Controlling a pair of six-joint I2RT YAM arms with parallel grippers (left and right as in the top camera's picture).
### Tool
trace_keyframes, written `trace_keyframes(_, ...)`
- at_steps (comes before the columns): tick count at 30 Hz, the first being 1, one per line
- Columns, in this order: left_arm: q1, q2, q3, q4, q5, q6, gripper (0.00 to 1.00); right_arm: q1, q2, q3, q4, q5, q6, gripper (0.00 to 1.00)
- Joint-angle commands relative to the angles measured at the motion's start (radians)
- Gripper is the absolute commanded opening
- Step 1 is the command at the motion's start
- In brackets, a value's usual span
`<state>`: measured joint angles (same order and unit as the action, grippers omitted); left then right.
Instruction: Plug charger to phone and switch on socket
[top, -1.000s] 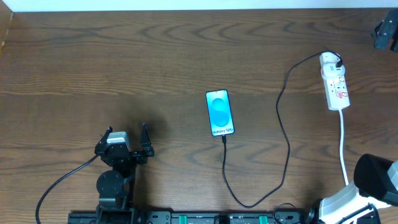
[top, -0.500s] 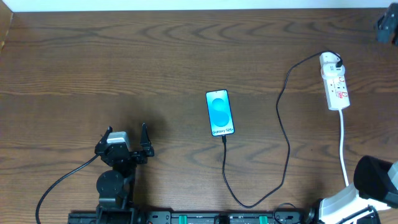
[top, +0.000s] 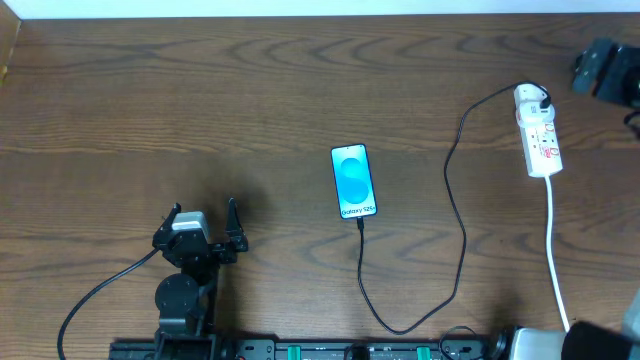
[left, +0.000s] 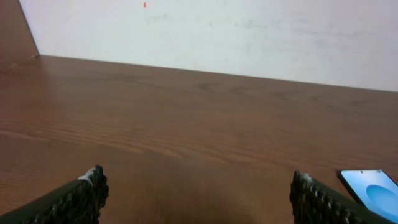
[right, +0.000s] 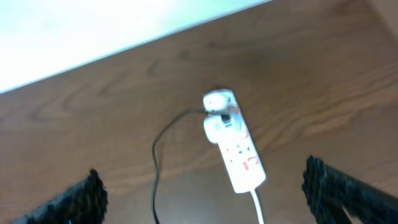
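Observation:
The phone (top: 354, 181) lies face up mid-table, its blue screen lit; its corner also shows in the left wrist view (left: 373, 190). The charger cable (top: 459, 215) is plugged into the phone's near end, loops toward the front edge, then runs back to the far end of the white socket (top: 539, 136), where its plug sits. The right wrist view shows the socket (right: 236, 149) and cable (right: 155, 162) below. My right gripper (right: 201, 169) (top: 597, 68) is open and empty, in the air above and right of the socket. My left gripper (top: 203, 232) is open and empty, left of the phone (left: 198, 175).
The socket's white cord (top: 553, 240) runs from its near end toward the front right corner. The left arm's thick black cable (top: 100, 295) trails to the front left. A pale wall (left: 217, 31) borders the table's far edge.
My right gripper has moved left and nearer, into view beside the socket, and the right arm's body has shifted in the front right corner. The left arm, phone and cable have not moved.

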<state>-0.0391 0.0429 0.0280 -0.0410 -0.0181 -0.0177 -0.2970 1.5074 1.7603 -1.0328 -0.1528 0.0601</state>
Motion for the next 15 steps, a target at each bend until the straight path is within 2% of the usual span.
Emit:
trace_keyframes(1,0.005,-0.013,-0.023,-0.033,0.007,0.014,0.95,0.004,-0.078,-0.126,0.077,-0.059,0.007,0.99)
trace_keyframes(15,0.005,-0.013,-0.023,-0.033,0.007,0.014,0.95,0.035,-0.424,-0.715,0.647,-0.093,0.014,0.99)
